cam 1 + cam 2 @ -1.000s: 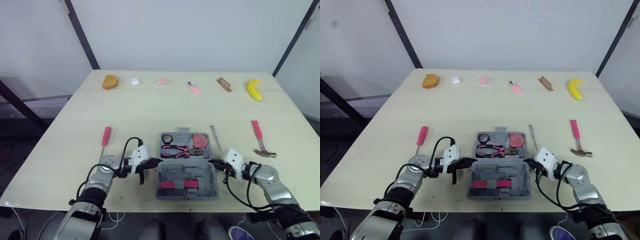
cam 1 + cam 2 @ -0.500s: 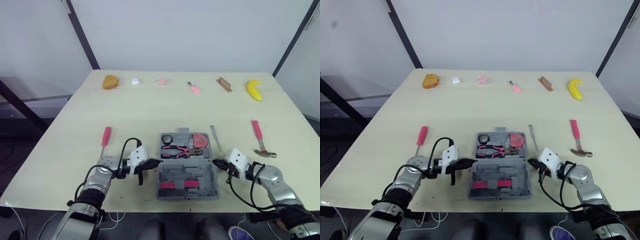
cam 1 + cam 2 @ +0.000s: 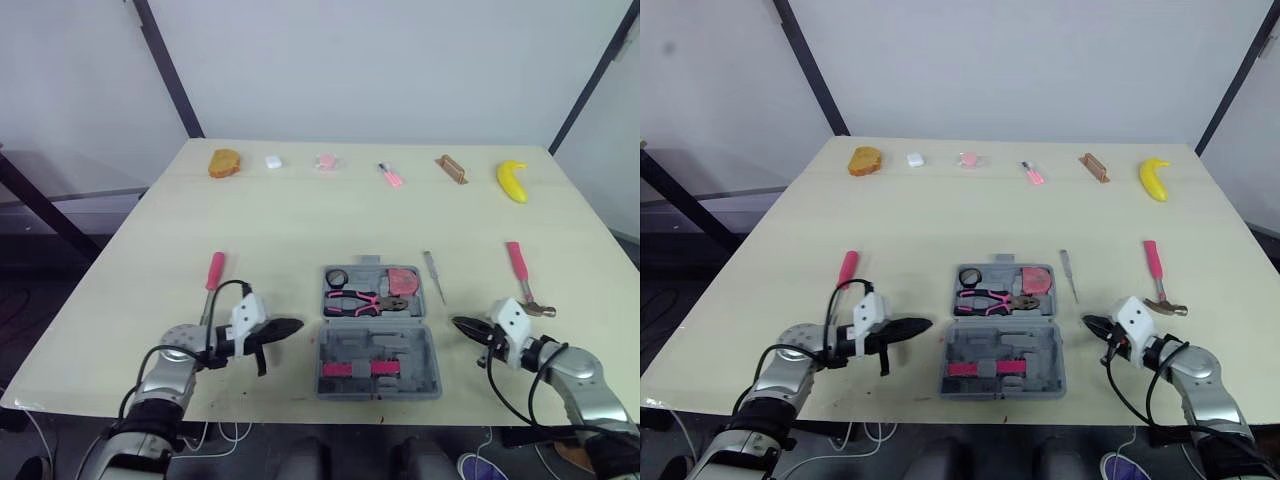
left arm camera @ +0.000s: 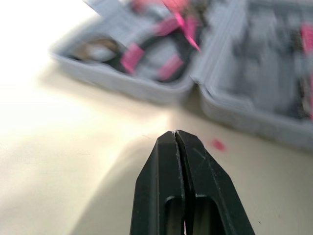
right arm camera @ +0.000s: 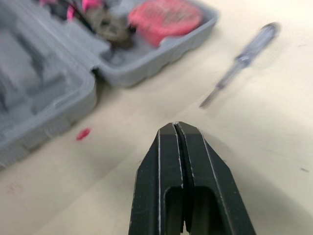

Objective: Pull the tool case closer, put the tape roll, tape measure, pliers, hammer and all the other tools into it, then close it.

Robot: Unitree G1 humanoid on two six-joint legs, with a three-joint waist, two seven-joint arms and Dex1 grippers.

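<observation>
Grey plastic tool case (image 3: pixel 400 346) lies open, pink pliers (image 3: pixel 362 301) inside.

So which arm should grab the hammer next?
The right arm. The hammer lies just beyond the right claw; the left claw sits across the tool case from it.
</observation>
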